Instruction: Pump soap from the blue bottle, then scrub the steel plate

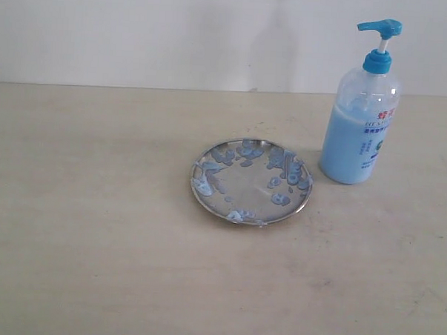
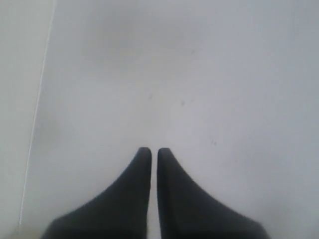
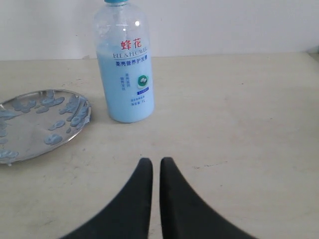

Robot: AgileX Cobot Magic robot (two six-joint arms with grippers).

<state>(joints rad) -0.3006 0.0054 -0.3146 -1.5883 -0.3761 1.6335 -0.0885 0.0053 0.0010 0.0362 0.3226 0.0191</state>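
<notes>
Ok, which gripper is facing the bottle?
The right gripper; its camera shows the bottle ahead, while the left gripper faces only a blank pale surface.

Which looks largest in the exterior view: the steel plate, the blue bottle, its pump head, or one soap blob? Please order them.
1. blue bottle and steel plate: too alike to rank. The bottle is taller, the plate wider.
2. pump head
3. soap blob
</notes>
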